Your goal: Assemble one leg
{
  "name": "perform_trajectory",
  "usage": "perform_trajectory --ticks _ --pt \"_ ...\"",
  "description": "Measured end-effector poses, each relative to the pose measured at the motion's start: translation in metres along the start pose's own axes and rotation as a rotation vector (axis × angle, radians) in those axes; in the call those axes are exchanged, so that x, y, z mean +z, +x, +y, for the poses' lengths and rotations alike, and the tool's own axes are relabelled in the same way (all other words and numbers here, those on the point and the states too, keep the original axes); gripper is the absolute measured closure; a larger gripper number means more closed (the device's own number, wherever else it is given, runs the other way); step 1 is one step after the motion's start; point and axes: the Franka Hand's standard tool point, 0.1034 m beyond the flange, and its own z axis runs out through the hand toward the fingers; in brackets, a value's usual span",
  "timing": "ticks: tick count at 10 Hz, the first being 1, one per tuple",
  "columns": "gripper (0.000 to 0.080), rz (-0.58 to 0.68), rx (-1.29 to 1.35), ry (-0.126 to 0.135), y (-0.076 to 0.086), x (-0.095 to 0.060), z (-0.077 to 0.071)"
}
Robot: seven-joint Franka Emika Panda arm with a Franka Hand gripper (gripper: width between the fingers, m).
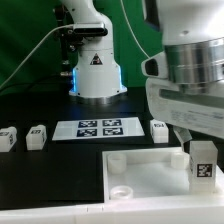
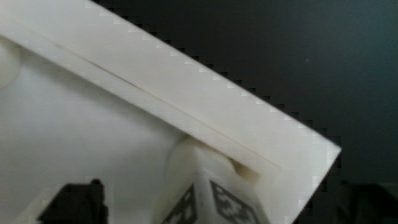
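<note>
Pincer (image 1: 203,160) at the near corner of the white tray-like top (image 1: 140,172), on the exterior view's right, open around the leg (image 1: 203,163), whose black-and-white tag faces the camera. The leg stands upright at that corner, apparently so that its lower end can meet a round socket there. The wrist view shows the same leg (image 2: 222,195) between the dark fingertips (image 2: 75,200), close to the raised rim of the top. A second round socket (image 1: 120,189) lies open at the opposite near corner, empty. Beyond the top, on the black table (image 1: 40,105), lies the marker board (image 1: 99,128), flat and apart from the furniture. Three spare legs stand in the same row: two (image 1: 9,139) (image 1: 37,136) toward the exterior view's left, one (image 1: 159,129) just beside the board, kept within reach for later steps. Farthest back stands the arm's base (image 1: 96,70).
</note>
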Motion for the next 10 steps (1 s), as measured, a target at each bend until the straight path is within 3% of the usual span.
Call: perform_trajectory --ticks 4,6,7,9,10 --pt "0.0151 0.005 -0.417 -0.011 0.006 0.000 0.003" --pt "0.0151 0.054 -0.709 -0.062 0.012 -0.004 -0.005" --pt "0.0151 0.078 -0.881 -0.072 0.012 -0.004 -0.008" --pt "0.0151 0.079 -0.841 -0.070 0.014 -0.004 -0.007" --pt "0.0272 0.078 -0.802 -0.067 0.013 -0.004 -0.007"
